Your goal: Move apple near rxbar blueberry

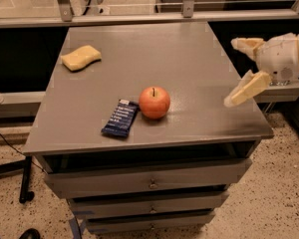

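Observation:
The red-orange apple (154, 102) stands upright on the grey cabinet top (139, 49), near its front edge. The dark-blue rxbar blueberry (120, 117) lies flat just left of the apple, almost touching it. My gripper (239, 69) is open and empty, held above the cabinet's right edge, well to the right of the apple. Its two pale fingers (245, 89) are spread wide apart.
A pale yellow wavy sponge (80, 57) lies at the back left of the top. Drawers with small knobs (152, 184) are below the front edge. A glass-panelled rail (139, 14) runs behind the cabinet. Speckled floor surrounds it.

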